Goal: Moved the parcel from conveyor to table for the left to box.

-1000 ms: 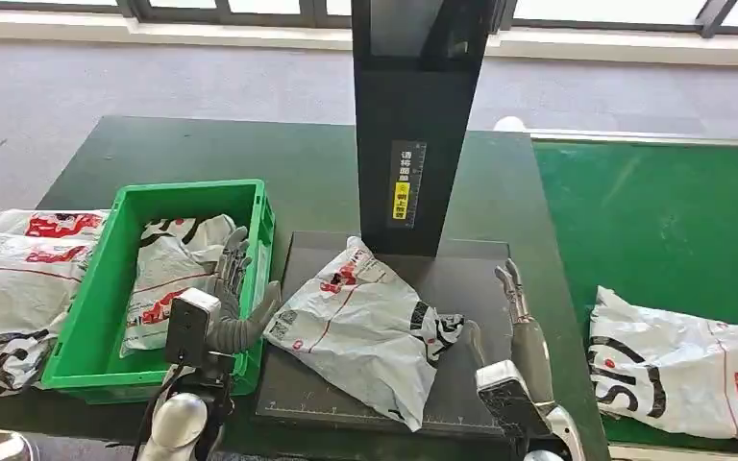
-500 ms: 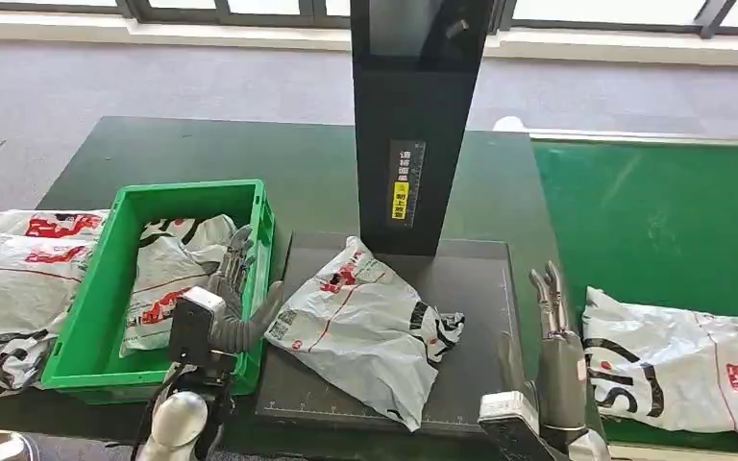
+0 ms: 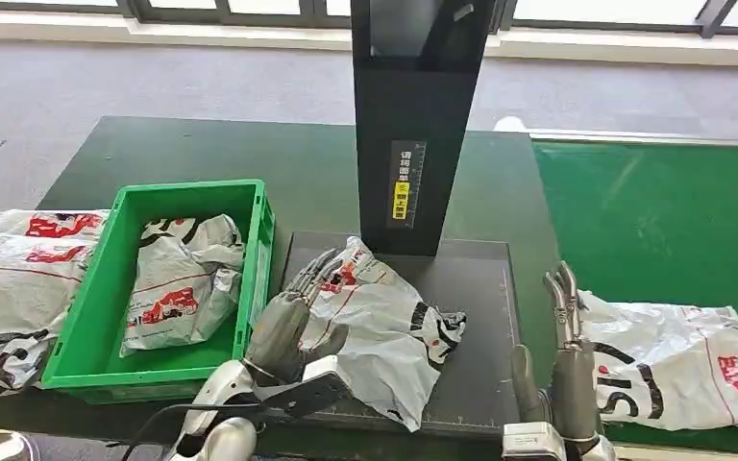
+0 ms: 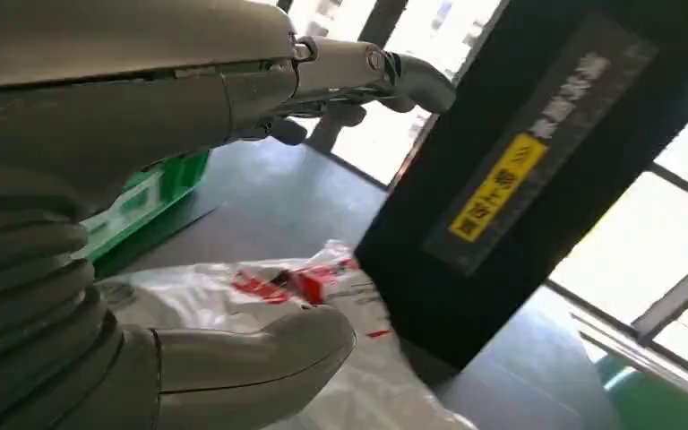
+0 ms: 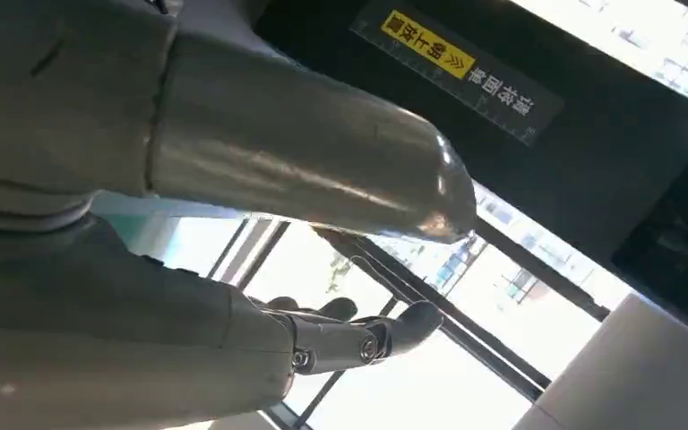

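Parcel (image 3: 375, 322) on mat (image 3: 476, 317) before post (image 3: 418, 125); crate (image 3: 106, 298) at left, conveyor (image 3: 663, 211) at right of worktop (image 3: 202, 154).

Daylight from the far windows (image 3: 250, 8) lit the scene evenly, with soft shadows on the dark green tabletop (image 3: 202, 154). Both wrist views were blown out at the glass, and the grey left robot hand (image 4: 233, 358) was blurred close up.

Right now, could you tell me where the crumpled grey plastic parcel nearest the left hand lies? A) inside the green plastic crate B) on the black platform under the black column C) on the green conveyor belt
B: the grey parcel lies on the black platform, with the left hand open over its edge.
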### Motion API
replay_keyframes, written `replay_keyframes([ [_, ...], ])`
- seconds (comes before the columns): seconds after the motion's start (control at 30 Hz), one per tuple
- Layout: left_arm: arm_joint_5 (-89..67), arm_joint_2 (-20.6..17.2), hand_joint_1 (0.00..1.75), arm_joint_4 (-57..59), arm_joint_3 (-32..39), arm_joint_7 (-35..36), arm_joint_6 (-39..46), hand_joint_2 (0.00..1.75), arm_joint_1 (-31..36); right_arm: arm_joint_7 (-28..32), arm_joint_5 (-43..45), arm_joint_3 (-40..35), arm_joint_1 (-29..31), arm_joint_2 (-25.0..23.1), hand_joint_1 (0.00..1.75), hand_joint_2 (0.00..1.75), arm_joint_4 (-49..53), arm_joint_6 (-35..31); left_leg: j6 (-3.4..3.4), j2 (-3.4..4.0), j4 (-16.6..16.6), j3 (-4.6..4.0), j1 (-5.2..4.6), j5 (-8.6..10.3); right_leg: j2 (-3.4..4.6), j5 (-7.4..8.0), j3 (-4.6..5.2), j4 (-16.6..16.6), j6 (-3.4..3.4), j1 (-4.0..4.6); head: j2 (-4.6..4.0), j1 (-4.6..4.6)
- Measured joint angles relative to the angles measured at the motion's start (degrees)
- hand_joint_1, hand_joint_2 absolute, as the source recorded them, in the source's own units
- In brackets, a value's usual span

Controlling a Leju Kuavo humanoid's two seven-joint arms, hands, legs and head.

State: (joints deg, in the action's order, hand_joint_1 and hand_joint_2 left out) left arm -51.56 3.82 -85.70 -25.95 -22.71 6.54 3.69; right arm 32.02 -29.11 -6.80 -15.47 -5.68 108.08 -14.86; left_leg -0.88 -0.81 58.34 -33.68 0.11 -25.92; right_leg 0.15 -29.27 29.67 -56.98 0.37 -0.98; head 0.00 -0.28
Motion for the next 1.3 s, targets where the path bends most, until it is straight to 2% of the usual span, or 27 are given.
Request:
replay_keyframes([
  [0.17,-5.95,-0.09,0.00,6.37,-4.13,0.70,0.66,1.75,7.77,1.20,1.66,0.02,0.56,0.02,0.00,1.75,-0.70,0.63,0.00,-0.02,0.00,0.04,0.00,0.08,-0.01,0.06,-0.04,-0.01,0.04,0.00,0.00,0.00],
  [0.37,-7.69,2.38,0.00,18.80,-10.65,-0.68,-1.58,1.75,16.55,1.24,1.84,0.02,2.89,0.00,0.00,1.75,-2.08,2.51,0.02,0.01,0.02,0.03,-0.02,0.10,0.02,0.16,-0.12,-0.01,0.07,-0.02,0.00,0.00],
  [0.77,-4.81,7.48,0.00,40.40,-21.79,-2.05,-9.18,1.75,23.35,1.55,1.27,0.15,6.05,-0.61,0.00,1.75,-5.24,4.39,0.02,0.01,0.01,0.02,-0.05,0.09,0.06,0.15,-0.09,-0.02,0.07,-0.03,0.00,0.00],
  [1.07,-5.20,9.03,0.00,49.08,-24.87,-0.31,-11.74,1.75,27.44,1.55,1.18,0.15,7.54,-0.66,0.00,1.75,-7.02,4.33,0.03,-0.04,0.01,0.10,-0.05,0.09,0.00,0.14,-0.26,-0.01,0.09,-0.04,0.00,0.00],
  [1.3,-5.13,9.64,0.00,51.63,-24.96,-0.28,-11.74,1.75,28.66,1.05,1.18,0.15,7.80,-0.72,0.00,1.75,-7.48,4.31,0.15,-0.03,0.01,0.19,-0.06,0.16,0.00,0.18,-0.29,0.01,0.15,-0.04,-0.02,-0.02],
])
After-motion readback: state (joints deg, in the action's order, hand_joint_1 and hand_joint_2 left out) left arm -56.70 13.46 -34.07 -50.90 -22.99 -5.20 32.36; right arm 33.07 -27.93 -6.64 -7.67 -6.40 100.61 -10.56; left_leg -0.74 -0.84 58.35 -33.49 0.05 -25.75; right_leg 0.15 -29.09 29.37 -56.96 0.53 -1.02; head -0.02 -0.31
